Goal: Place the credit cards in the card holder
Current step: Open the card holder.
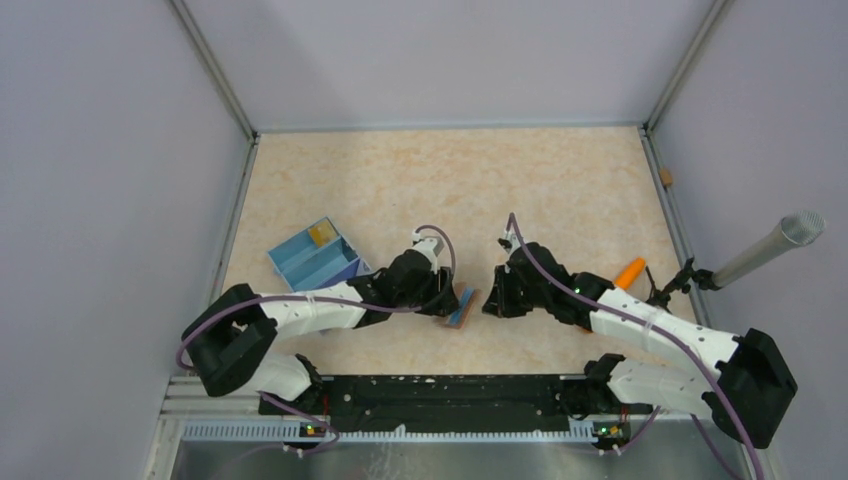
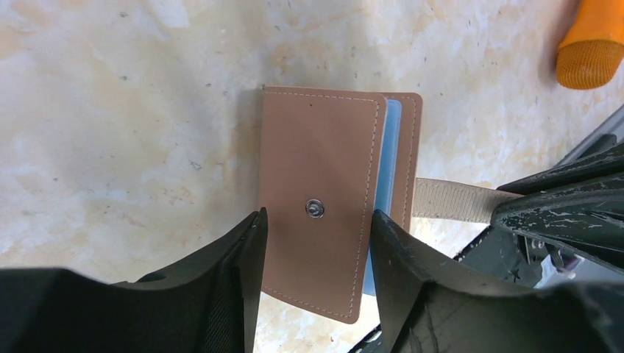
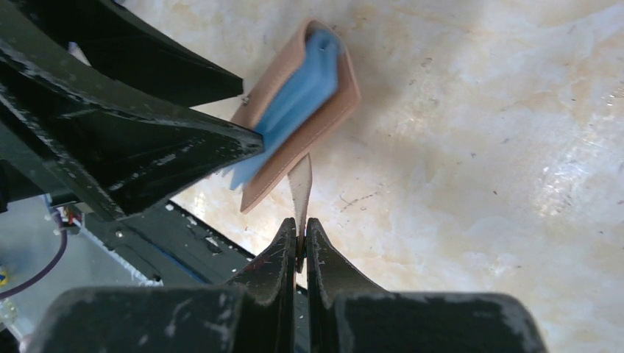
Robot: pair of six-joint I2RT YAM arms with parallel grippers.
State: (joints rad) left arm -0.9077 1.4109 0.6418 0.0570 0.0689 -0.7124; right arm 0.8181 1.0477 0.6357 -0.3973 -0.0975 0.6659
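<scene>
Card holder edges in L end effector, strap pinched

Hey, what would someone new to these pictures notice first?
The brown card holder stands out, held mid-table between the fingers of the left gripper, with light blue sleeves showing inside it. Just right of it, the right gripper pinches the holder's beige strap. A blue divided box lies farther left, and an orange carrot-shaped object lies to the right.
</scene>
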